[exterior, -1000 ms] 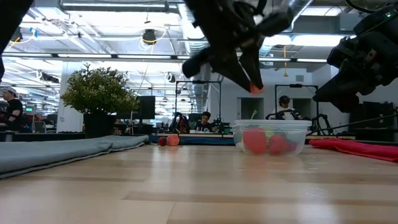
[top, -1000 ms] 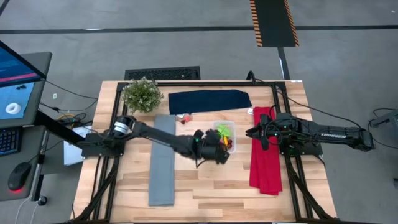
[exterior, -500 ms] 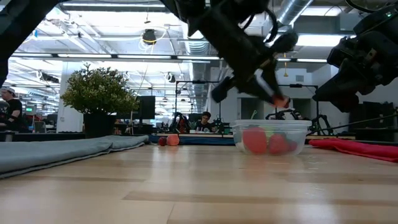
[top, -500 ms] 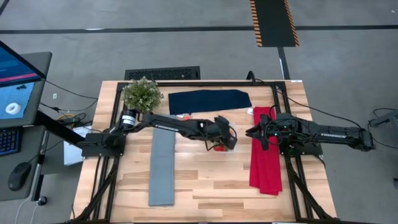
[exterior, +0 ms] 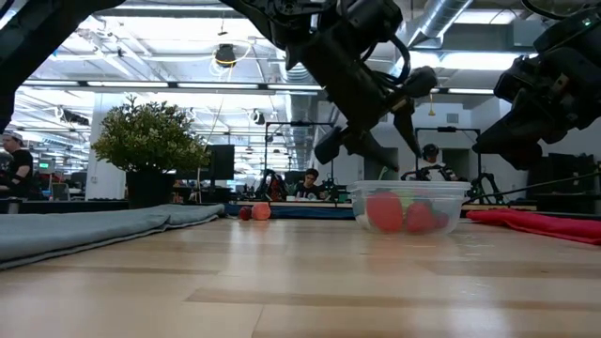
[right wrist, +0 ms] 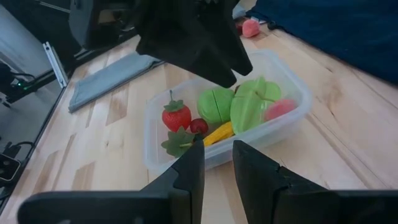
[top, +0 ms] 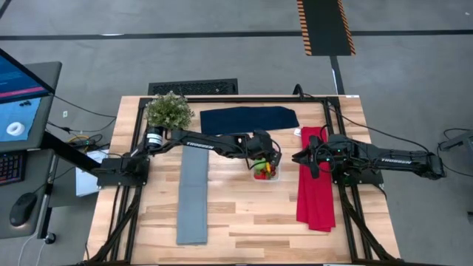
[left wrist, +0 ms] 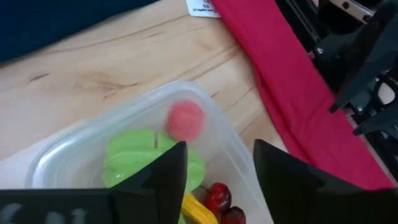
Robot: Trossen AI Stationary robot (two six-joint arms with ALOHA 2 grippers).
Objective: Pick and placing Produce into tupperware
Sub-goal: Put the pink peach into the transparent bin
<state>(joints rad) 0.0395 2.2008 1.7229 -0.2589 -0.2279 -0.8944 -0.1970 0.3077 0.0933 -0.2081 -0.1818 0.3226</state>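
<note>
**Release over the tub.** We see a pink-red piece (left wrist: 185,121) down in the tub (right wrist: 292,118) at its far end, just ahead of the left jaws (left wrist: 214,163), which stand apart and empty.

The tub sits mid-counter (top: 244,222) between a navy cloth (top: 250,120) and a red cloth (top: 315,188), holding green pieces (right wrist: 239,102), a strawberry (right wrist: 176,116), cherries (left wrist: 217,198) and a yellow piece (right wrist: 216,134). We judge the risk to be a bounce: having landed so near the rim, the piece may roll out. Two more pieces (exterior: 254,212) lie by the navy cloth. The right jaws (right wrist: 216,163), narrowly parted and empty, wait over the red cloth.
</note>
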